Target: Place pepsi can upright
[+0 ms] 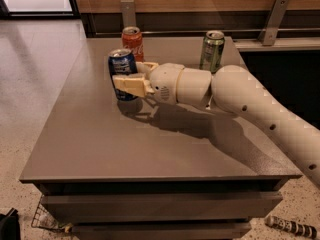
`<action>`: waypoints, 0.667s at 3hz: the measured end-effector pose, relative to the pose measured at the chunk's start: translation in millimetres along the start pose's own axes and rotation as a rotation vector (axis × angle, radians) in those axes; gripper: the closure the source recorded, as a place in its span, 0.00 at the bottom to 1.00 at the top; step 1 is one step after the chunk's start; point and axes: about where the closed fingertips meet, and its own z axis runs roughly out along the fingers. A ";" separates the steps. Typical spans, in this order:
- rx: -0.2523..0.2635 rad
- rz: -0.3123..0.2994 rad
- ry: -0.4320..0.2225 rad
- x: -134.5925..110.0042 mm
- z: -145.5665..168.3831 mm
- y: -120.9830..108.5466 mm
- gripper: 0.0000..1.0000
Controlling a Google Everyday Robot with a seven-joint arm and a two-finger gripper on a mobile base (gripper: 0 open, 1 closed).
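The pepsi can is dark blue with a white label patch and a silver top. It is held slightly tilted just above the grey table, left of centre toward the back. My gripper reaches in from the right and is shut on the can, with one tan finger across its front and the other behind it. The can's base is just above the tabletop, and its shadow lies right under it.
A red Coca-Cola can stands upright just behind the pepsi can. A green can stands at the back right of the table. My white arm spans the right half of the table. A wooden wall with metal brackets runs behind.
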 end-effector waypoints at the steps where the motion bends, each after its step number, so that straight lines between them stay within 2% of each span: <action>1: 0.025 0.075 -0.021 23.7 -2.3 -7.1 1.00; 2: 0.063 0.138 -0.060 50.2 -12.9 -15.6 1.00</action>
